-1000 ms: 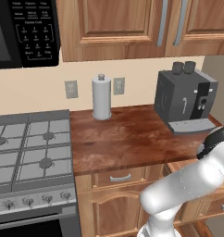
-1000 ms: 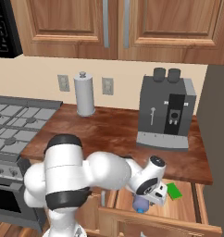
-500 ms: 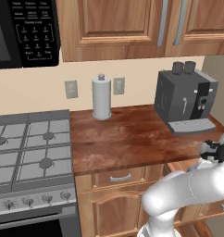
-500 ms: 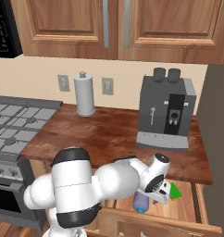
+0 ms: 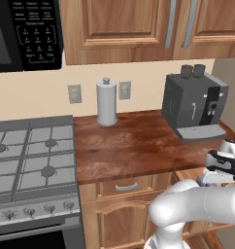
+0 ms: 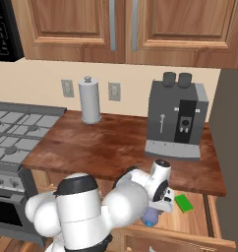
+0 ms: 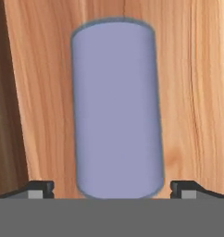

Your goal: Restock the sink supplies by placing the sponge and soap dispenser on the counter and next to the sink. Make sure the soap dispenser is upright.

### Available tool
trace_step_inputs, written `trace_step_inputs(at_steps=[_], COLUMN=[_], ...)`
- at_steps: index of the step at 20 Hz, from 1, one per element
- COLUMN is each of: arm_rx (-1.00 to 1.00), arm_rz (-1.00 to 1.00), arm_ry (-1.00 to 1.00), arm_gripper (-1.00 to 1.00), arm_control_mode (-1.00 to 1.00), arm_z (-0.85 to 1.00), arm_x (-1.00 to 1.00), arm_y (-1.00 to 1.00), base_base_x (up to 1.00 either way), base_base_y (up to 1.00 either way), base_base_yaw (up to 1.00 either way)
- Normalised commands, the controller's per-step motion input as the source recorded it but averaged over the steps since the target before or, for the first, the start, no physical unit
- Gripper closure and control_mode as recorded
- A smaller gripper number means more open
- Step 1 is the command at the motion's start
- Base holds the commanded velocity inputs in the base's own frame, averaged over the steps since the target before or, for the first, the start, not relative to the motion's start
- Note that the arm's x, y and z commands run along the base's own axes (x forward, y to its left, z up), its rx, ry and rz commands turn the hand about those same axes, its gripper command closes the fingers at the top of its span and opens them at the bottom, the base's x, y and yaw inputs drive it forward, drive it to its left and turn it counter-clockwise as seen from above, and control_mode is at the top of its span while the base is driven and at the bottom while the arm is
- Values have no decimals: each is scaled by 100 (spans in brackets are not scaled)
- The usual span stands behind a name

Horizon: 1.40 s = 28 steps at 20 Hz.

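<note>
A: Surface? Room?
B: Reddish wood tabletop [image 5: 134, 146]; paper towel roll [image 5: 107, 103] and coffee machine [image 6: 178, 118] at the wall, stove [image 5: 32, 155] left.
A: Arm?
B: Bent low into the open drawer [image 6: 199, 224]. Fingers [image 7: 40, 189] spread wide, empty, either side of a lavender cylinder [image 7: 116, 109]. Sponge [image 6: 184, 203] lies in the drawer.

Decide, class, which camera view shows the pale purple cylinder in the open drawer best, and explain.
The hand view: the pale purple cylinder lies large on the drawer's wood, between the open fingers. The right base view shows a good part of it beside and below the hand.
</note>
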Motion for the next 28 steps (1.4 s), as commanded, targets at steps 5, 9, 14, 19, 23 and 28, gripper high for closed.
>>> trace_step_inputs(at_steps=[5,9,14,19,23,28], arm_rx=[0,0,0,0,0,0], arm_rz=[24,22,17,11,3,2], arm_ry=[0,-3,-15,-19,-16,-4], arm_gripper=[-100,-100,-100,-100,-100,-100], arm_control_mode=[-100,-100,-100,-100,-100,-100], arm_z=[-10,-2,0,0,0,-13], arm_x=[-19,-9,0,0,0,0], arm_y=[20,2,-12,-7,0,2], base_base_x=[0,0,0,0,0,0], base_base_y=[0,0,0,0,0,0], base_base_yaw=[0,0,0,0,0,0])
